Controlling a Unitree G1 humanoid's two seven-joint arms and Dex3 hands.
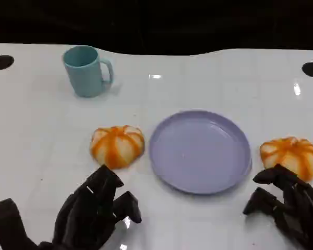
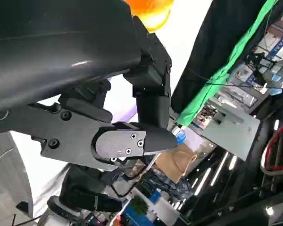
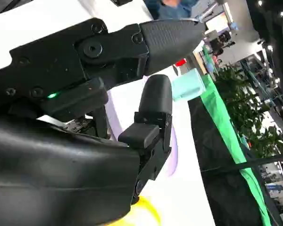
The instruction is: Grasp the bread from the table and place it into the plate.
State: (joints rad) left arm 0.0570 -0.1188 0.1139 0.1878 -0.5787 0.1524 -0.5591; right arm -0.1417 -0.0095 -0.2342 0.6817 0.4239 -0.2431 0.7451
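1. On the white surface (image 1: 36,146), a bread (image 1: 117,145) lies left of the purple plate (image 1: 200,151); another bread (image 1: 290,155) lies right.
2. Left hand (image 1: 96,208) holds nothing, fingers apart.
3. Right hand (image 1: 288,204) empty, fingers spread just beside the right bread.

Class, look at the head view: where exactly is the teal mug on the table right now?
The teal mug stands upright at the table's far left, beyond the left bread roll and up-left of the purple plate, touching neither.
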